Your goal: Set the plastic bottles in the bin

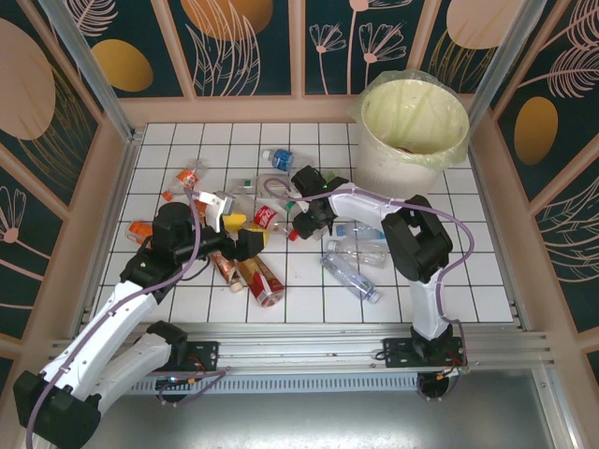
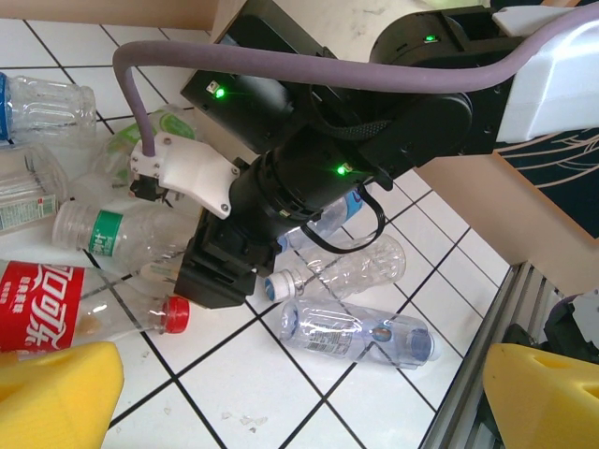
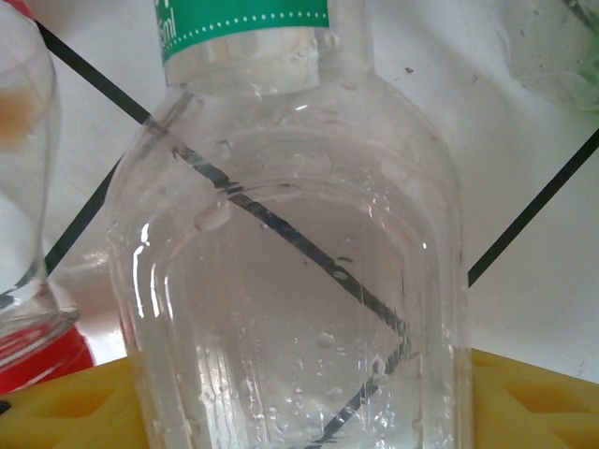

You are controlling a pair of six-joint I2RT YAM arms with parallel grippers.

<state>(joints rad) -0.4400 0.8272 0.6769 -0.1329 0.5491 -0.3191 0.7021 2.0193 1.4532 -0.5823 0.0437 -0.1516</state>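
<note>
Right wrist view: the right fingers (image 3: 65,402) are standing partly apart on either side of a clear green-labelled bottle (image 3: 299,281) — whether they are pressing it, I cannot tell. The left fingers (image 2: 56,393) are gaping wide, holding nothing. That bottle is lying on the worktop (image 1: 487,281) left of the bin (image 1: 393,168), among many other plastic bottles (image 1: 351,276) lying outside the bin — so most of the job is waiting, I judge. Readable: "ml" on the green label, and white Coca-Cola script on a red-labelled bottle (image 2: 37,304).
</note>
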